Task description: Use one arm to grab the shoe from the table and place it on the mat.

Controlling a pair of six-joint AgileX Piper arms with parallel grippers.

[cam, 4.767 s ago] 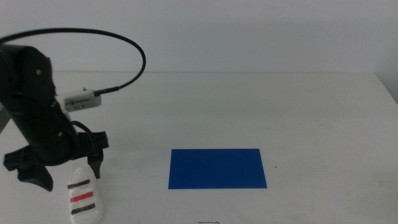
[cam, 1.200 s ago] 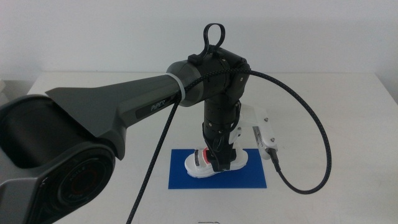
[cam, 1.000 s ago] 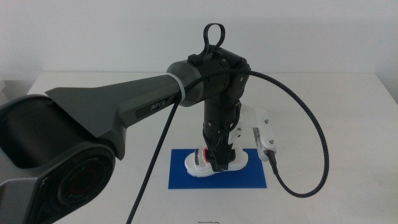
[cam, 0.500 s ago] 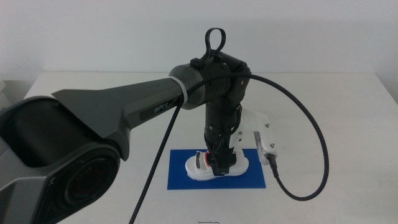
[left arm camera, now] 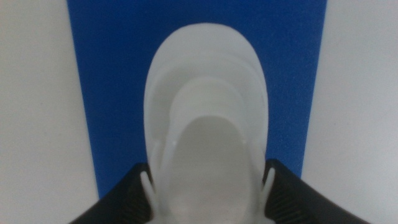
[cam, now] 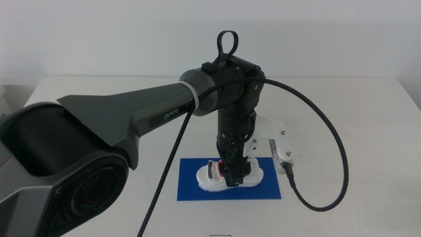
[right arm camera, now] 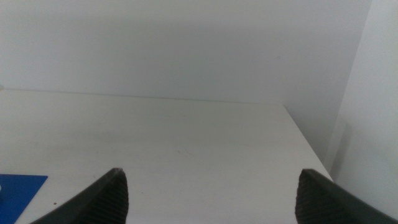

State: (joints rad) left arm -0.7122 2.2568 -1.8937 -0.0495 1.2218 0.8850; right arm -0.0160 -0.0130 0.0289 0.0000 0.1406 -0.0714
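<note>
While opening from the sides of the shoe [cam: 229,176], left gripper [cam: 231,176] reaching straight down from the arm [cam: 131,122], its two dark jaws releasing the white sole on either flank, as the left wrist view confirms [left arm camera: 205,186]. Shoe directly between and beneath the jaws, heel projecting ahead of them. Lying directly under the shoe, the mat [cam: 194,187], its blue surface [left arm camera: 99,93] showing on both sides of the sole; whether the sole is fully touching the mat or hanging just above it, impossible to tell. Spreading outward beyond the mat on every side, the table [cam: 342,118].

Step in hand, by judgement: placing, near its end, with the shoe already over the target. Next move calling for settling the sole flat, parting the jaws further, evenly so as not to drag the shoe sideways, then rising straight up clear of the straps.

Waiting well apart, right gripper [right arm camera: 211,186], jaws standing wide over bare table.

Counting: one shoe, one mat, one table, two grippers, one arm at work.
</note>
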